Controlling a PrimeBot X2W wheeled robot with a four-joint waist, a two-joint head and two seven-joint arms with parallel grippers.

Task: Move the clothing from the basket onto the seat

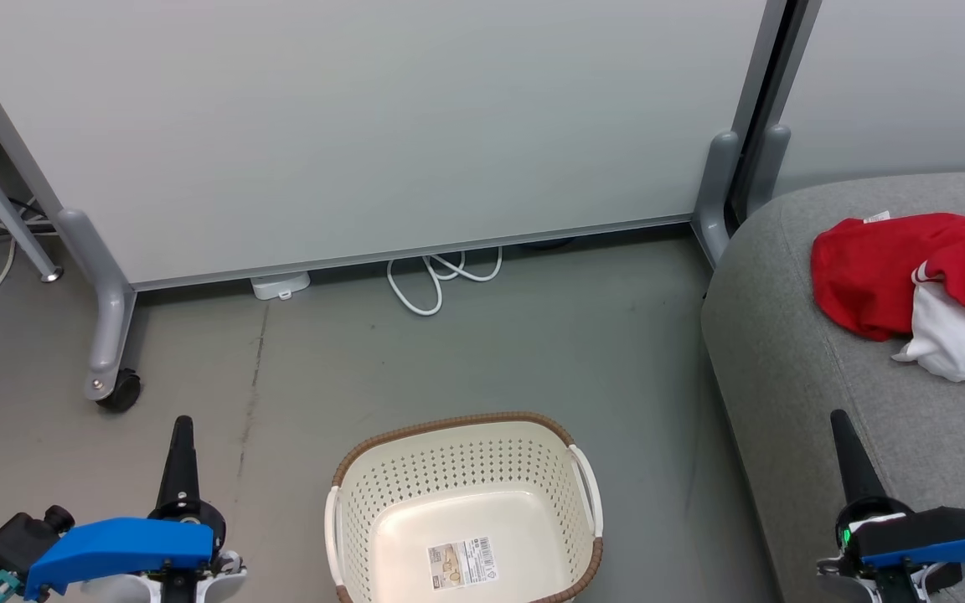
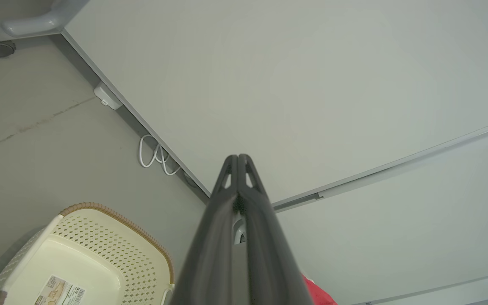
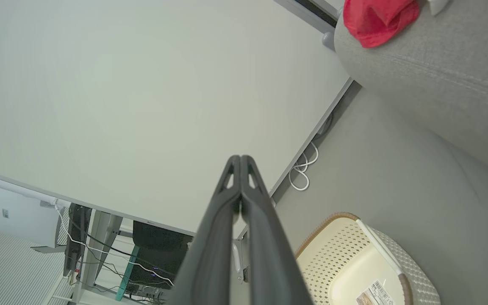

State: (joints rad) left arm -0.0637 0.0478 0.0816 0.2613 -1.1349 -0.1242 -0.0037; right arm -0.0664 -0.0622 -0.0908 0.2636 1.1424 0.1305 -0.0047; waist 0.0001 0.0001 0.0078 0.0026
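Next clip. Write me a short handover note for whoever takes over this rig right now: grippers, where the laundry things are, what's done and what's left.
Grippers: the left gripper is shut and holds nothing, raised, to the left of the basket. The right gripper is shut and holds nothing, by the seat.
Things: the clothing lies crumpled on the seat, apart from both grippers. The basket stands on the floor and holds just its label sticker.
Done: clothing is out of the basket and on the seat.
Left: nothing more to move, as far as the views show.

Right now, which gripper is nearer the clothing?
Right. The right gripper is by the seat's front edge, the clothing lying beyond it; the left gripper is on the basket's far side.
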